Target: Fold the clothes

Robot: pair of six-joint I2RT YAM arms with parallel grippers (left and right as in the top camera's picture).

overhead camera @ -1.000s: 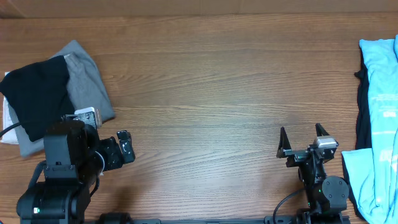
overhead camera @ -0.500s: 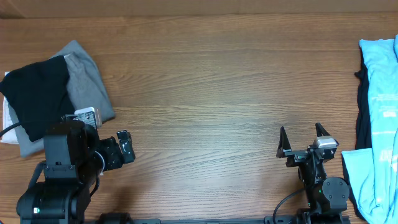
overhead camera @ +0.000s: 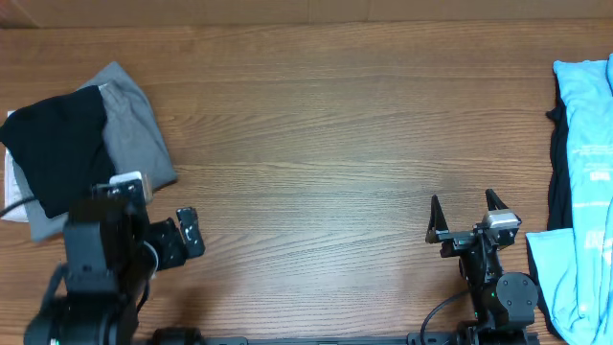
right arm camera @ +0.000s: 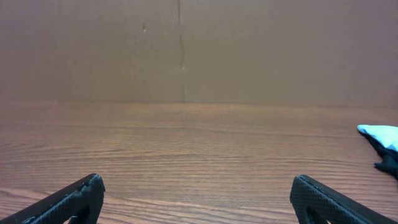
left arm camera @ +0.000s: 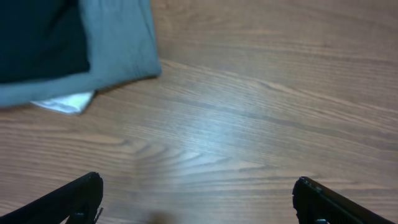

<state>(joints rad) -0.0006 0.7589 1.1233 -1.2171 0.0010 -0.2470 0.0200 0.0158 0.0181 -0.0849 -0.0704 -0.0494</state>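
On the left side of the table (overhead camera: 316, 125), the left gripper (overhead camera: 187, 233) had drawn back a little toward its own base since a second before, edging away from the folded pile, while the right gripper (overhead camera: 463, 206) had not moved at all. Both sets of fingers stood wide apart and held nothing. That small retreat suggested the left arm was done with the pile, where a black garment (overhead camera: 57, 144) lay on a grey garment (overhead camera: 134, 134). The work left appeared to be the light blue clothes (overhead camera: 584, 144), heaped unfolded at the far right edge over a dark garment (overhead camera: 553, 182), close to the right gripper. From above, both heaps and both arms could be seen at once. The left wrist camera added a white cloth (left arm camera: 62, 102) poking out beneath the grey corner, with bare wood under the spread fingers. The right wrist camera looked across the wood to a brown wall and caught only a tip of the blue clothes at its right edge
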